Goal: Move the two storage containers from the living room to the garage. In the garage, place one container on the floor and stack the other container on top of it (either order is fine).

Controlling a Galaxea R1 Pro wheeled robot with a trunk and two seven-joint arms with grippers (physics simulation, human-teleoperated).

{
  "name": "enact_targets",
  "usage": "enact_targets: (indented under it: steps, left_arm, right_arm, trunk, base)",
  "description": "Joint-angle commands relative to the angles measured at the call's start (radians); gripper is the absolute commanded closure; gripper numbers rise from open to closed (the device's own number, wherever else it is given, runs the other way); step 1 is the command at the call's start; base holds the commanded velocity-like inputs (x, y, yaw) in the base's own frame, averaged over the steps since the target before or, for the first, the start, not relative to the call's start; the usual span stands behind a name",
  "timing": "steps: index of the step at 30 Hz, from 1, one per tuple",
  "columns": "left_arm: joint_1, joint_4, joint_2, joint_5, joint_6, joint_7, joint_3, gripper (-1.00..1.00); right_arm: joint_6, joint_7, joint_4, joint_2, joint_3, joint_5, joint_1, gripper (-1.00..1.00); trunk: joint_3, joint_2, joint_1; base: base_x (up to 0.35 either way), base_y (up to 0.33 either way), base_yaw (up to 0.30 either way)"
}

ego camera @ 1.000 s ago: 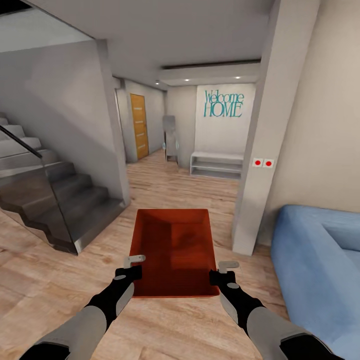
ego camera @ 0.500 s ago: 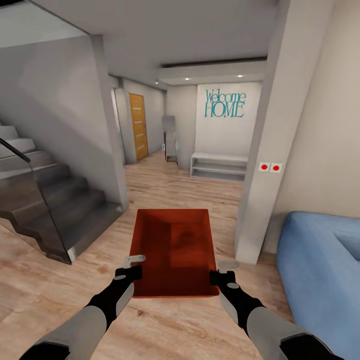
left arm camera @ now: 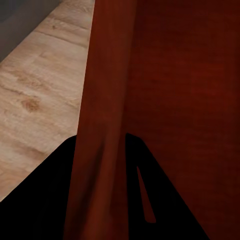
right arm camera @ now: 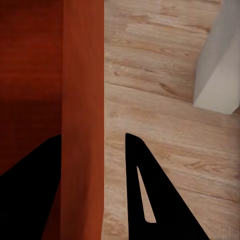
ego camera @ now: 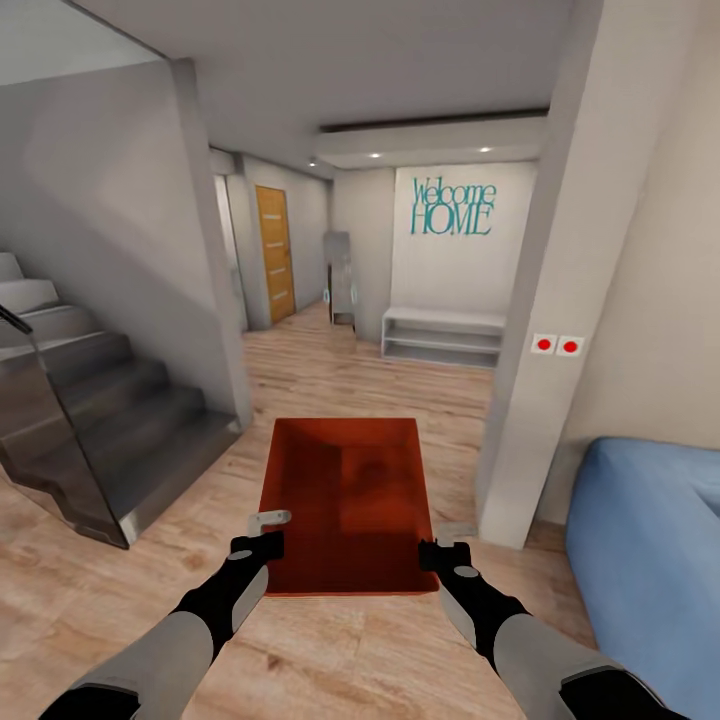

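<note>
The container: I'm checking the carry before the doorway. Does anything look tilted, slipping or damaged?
Nothing stands out. The storage container sits level between the left gripper and right gripper, each straddling a side wall. The container is empty, with no visible cracks or dents.

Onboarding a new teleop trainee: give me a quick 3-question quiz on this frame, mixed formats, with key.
1. True or false: the storage container is held by both grippers, one on each long side wall.
2. Multiple choice: what lies to the robot's right? A) a red car B) a blue sofa C) a brick fireplace
3. Fill in: the floor under the robot is light ____ plank.

Key:
1. True. The left gripper and the right gripper each straddle a wall, as both wrist views show.
2. B
3. wood
</note>
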Motion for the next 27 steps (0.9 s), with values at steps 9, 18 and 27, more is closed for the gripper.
enact_targets:
  steps: [9,18,27]
  left_arm:
    - [-0.001,-0.002,0.053,0.003,0.007,0.040,0.004,1.00]
    - [-0.001,-0.002,0.054,0.005,0.007,0.040,0.004,1.00]
    - [-0.001,-0.002,0.053,0.005,0.007,0.039,0.004,1.00]
  right_arm:
    - [-0.001,-0.004,-0.002,0.000,0.005,-0.007,-0.001,1.00]
    - [0.002,-0.003,-0.001,0.001,0.006,-0.005,-0.001,1.00]
    - [-0.004,-0.003,0.000,0.001,0.006,-0.005,-0.001,1.00]
  trunk:
    - [-0.002,-0.002,0.001]
    - [-0.002,-0.002,0.001]
    - [-0.002,-0.002,0.001]
  base:
    - [0.323,0.000,0.000]
    - [0.323,0.000,0.000]
    - [0.323,0.000,0.000]
